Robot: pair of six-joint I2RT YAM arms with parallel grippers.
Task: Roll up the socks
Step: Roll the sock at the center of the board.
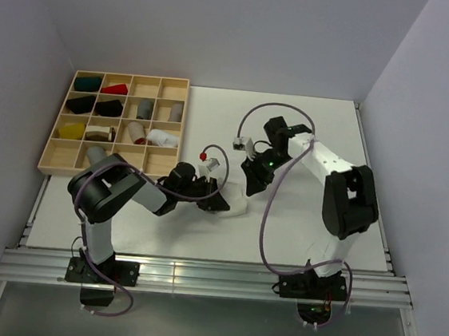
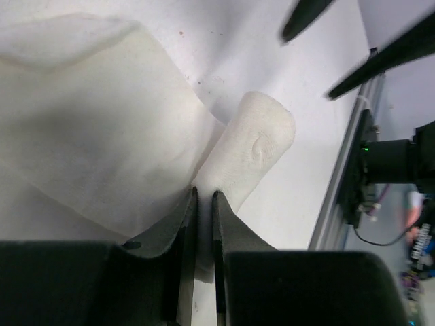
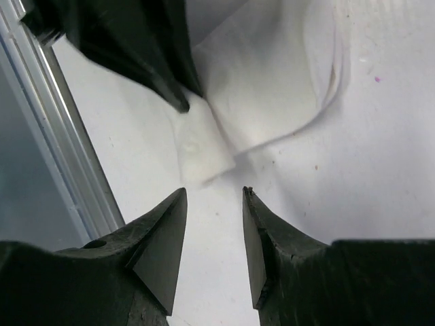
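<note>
White sock (image 2: 102, 129) lies on the bench (image 1: 333, 123), roughly mid-width and towards the near edge, between the two arms. One end is wound into a short, tight cylinder. The rest is loose and flat, with a soft fold where it meets the roll. Left end effector (image 2: 204, 200) is clenched on the sock: its two dark fingers stand nearly together, only a thin slot between them, with white fabric pinched in that slot right at the base of the roll. Left arm reaches in low from the left, wrist close to the bench surface. Right end effector (image 3: 214, 197) is released, fingers clearly spread and nothing between them. It is angled down towards the rolled end, tips near the roll but apart from it, bare bench showing in the gap. From the right wrist view the left arm's dark fingertip presses on the sock just where roll and flat part join. Far left on the bench sits a wooden tray (image 1: 60, 153) of square compartments, several holding small cloth bundles in red, yellow, green, black, grey and white. It is close to the left end effector and well apart from the right one.
</note>
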